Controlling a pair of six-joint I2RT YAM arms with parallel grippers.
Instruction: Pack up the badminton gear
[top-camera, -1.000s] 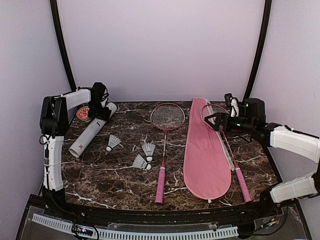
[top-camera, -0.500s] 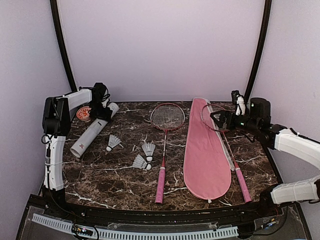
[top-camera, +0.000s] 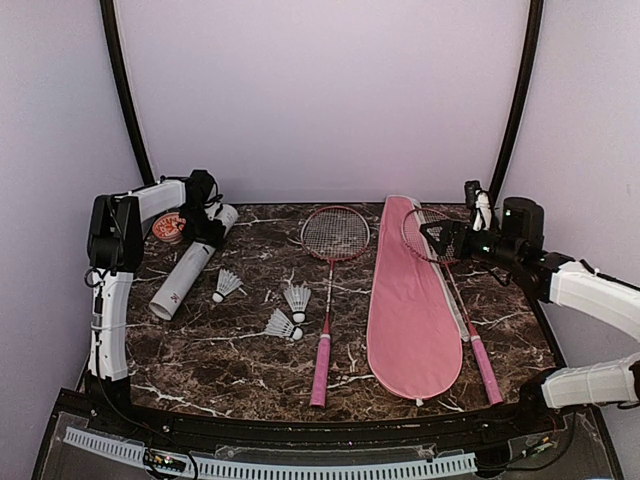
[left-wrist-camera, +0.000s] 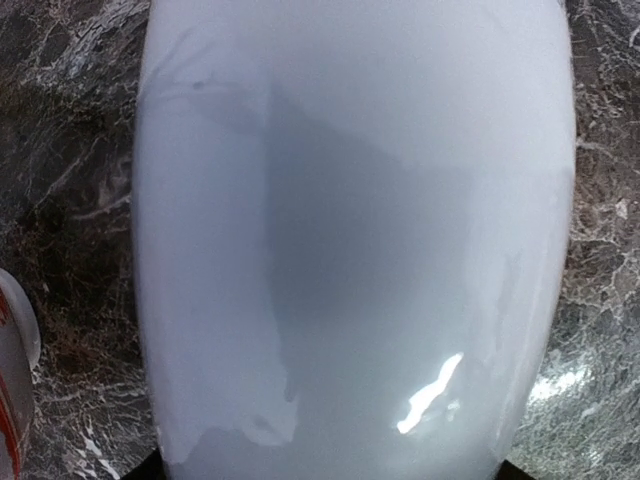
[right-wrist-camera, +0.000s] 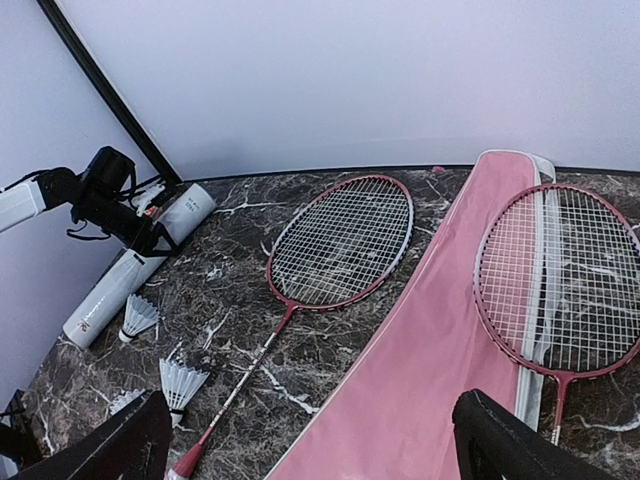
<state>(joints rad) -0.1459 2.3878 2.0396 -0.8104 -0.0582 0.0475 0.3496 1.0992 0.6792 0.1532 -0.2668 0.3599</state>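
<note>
Swung slightly since a second ago, the white cardboard tube (top-camera: 186, 268) now points its near end further inward, because the left fingers (top-camera: 207, 230) are clamped round its far end, probably to ready it for the three feather shuttlecocks (top-camera: 297, 297) just beside; the right fingers (top-camera: 440, 238) have drawn back, spread and empty, above the right racket (top-camera: 428, 232), whose head rests on the pink racket bag (top-camera: 410, 310); the other racket (top-camera: 335, 233) lies on the bench (top-camera: 250, 375); the left wrist view shows mostly tube, hiding the grip itself.
</note>
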